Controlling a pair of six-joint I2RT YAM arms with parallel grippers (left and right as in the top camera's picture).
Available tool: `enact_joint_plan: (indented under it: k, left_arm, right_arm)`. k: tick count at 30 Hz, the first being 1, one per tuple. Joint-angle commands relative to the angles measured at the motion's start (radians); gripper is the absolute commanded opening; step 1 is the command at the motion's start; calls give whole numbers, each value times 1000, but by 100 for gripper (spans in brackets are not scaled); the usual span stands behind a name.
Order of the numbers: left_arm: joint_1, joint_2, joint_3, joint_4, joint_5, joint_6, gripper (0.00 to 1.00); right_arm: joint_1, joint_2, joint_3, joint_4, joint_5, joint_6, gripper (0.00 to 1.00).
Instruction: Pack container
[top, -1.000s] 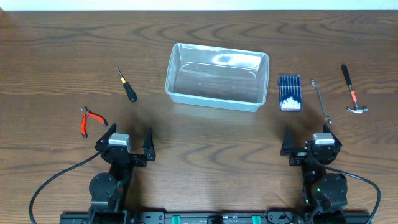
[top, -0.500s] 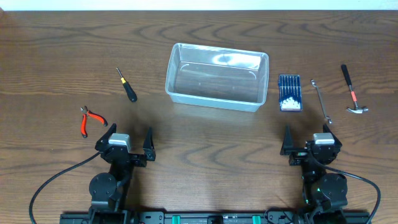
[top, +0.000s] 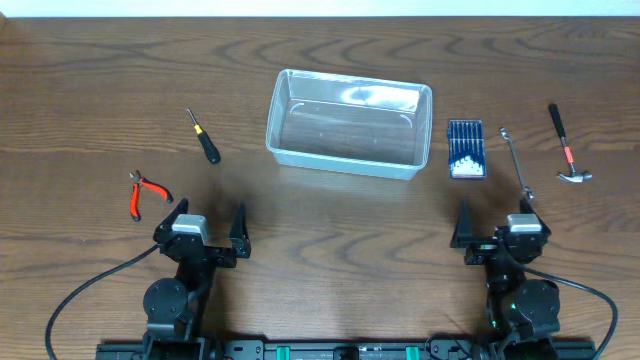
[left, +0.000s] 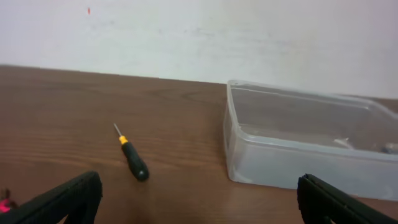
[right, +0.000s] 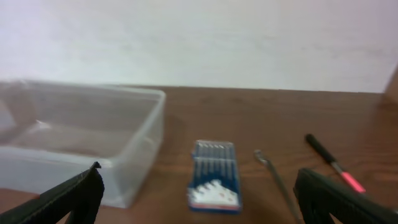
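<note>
The overhead camera looks straight down on the whole table (top: 100, 60) from high above, with the robot's side at the bottom of the frame. The left wrist camera sits low on the left gripper (top: 204, 226), close to the tabletop, and faces level toward the far wall (left: 199, 37). Its own fingers (left: 62, 199) fill the bottom corners. The right wrist camera sits the same way on the right gripper (top: 497, 224).

All three views share the container (top: 348, 122). The left wrist view takes in its left end and the screwdriver (left: 134, 160). The right wrist view takes in its right end, the blue case (right: 214, 175), the wrench (right: 277, 174) and the hammer (right: 333, 163).
</note>
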Motion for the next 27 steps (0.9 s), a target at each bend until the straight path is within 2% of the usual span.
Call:
enact_joint_plan:
  k: [1,6,11,14,17,21,23,27]
  left_arm:
    - [-4,6,28,-23,20,-87,98]
    - [-3,141,203,-69,-11,-83,98]
    - [-3,431,483,-189,-18,-38,98]
    - [-3,616,663,-274,-18,-37,98]
    - [-3,797,861,-431,-18,-37,98]
    - [-3,999,1125,-771,-18,-32,98]
    - [-3,1060,1193,-861,-18,-22,98]
    - [-3,1116,1205,-914,-18,-22,98]
  right_arm:
    - [-7,8,8,40,-37,111,99]
    - [-23,124,121,57,-19,107,99]
    - [-55,390,346,-57,-32,108,99]
    - [-60,597,551,-192,-50,107,99]
    - [-60,813,797,-399,-58,107,99]
    - [-59,1077,1141,-734,-98,107,99]
    - [-59,1167,1249,-830,-126,126,99]
    - [-63,1273,1362,-926,-174,86,99]
